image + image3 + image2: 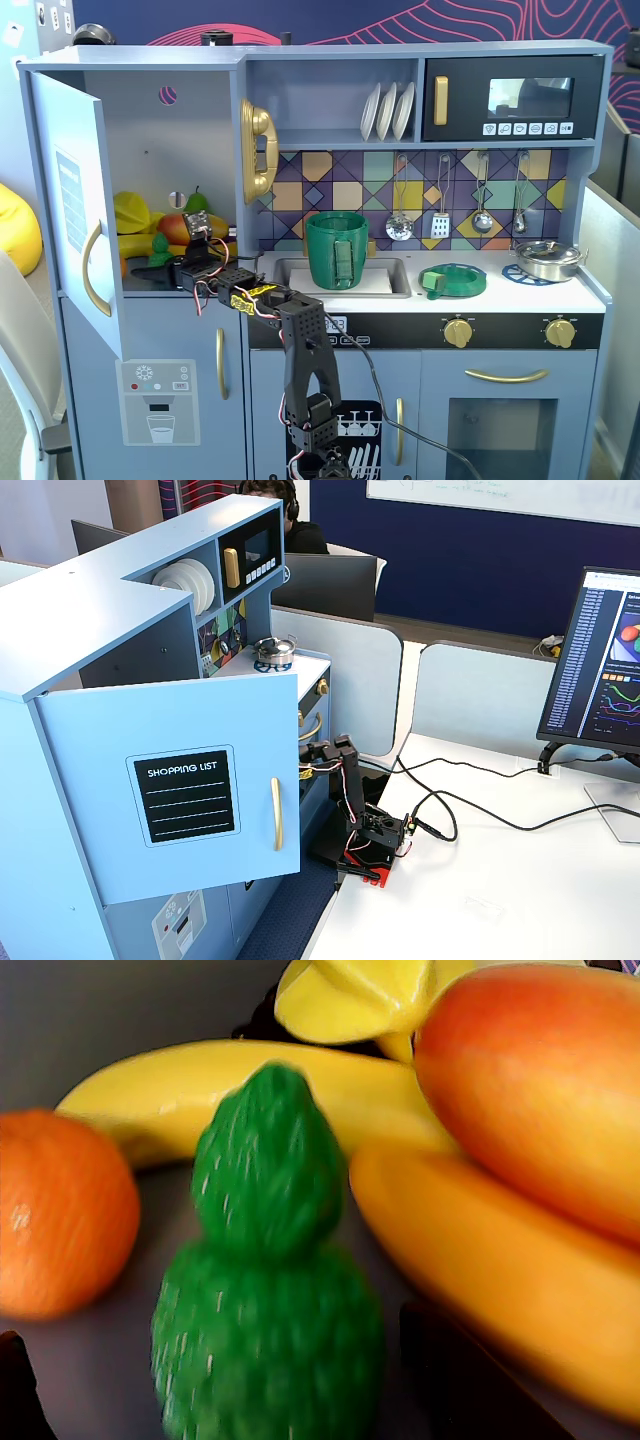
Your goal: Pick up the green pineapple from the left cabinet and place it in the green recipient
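Observation:
The green pineapple (268,1260) stands on the floor of the left cabinet (150,130), crown up; it also shows in a fixed view (160,250). The cabinet's door (75,200) with the gold handle hangs open. My gripper (215,1330) is open inside the cabinet, with the pineapple between its dark fingers: one finger (15,1390) to the left, the other (460,1380) to the right, a gap on each side. In a fixed view the gripper (178,266) is just right of the pineapple. The green recipient (337,250) stands empty in the sink.
An orange (60,1210), bananas (480,1270) and a mango (540,1090) crowd round the pineapple. A flat green dish (452,280) and a steel pot (548,258) sit on the counter. From the side, the open door (190,790) hides the gripper; the arm's base (375,840) stands on a white table.

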